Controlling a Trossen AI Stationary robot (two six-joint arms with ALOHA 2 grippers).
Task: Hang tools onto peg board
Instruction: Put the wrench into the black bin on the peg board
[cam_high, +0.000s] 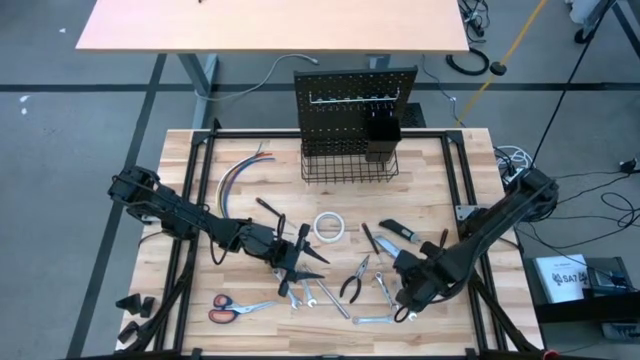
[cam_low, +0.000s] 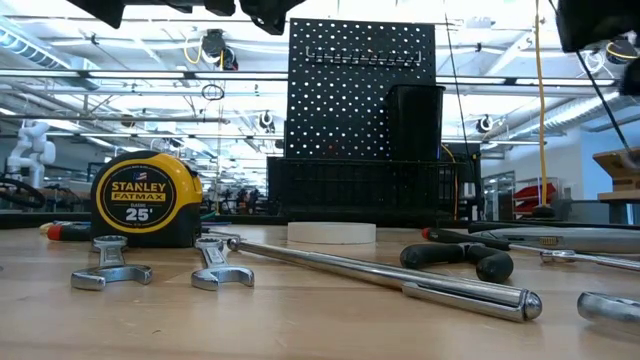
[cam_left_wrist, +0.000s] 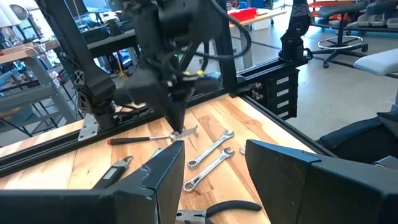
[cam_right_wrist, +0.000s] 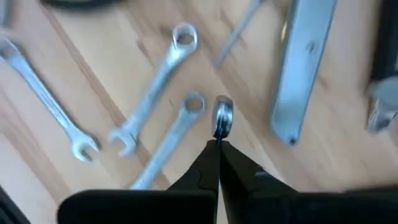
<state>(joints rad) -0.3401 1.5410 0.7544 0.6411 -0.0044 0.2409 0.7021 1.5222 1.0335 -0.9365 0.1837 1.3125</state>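
My right gripper (cam_right_wrist: 217, 142) was pinched shut on the ring end of a small silver wrench (cam_right_wrist: 222, 117), low over the near right part of the table (cam_high: 470, 180). Two more wrenches (cam_right_wrist: 155, 81) lay on the wood just beside it. My left gripper (cam_high: 300, 262) hung near the table's middle with its fingers (cam_left_wrist: 163, 171) spread apart, holding nothing. The peg board (cam_high: 356, 100) stood upright at the far edge, its wire basket (cam_high: 345, 165) in front; the tape measure (cam_low: 147, 199) sat near the front.
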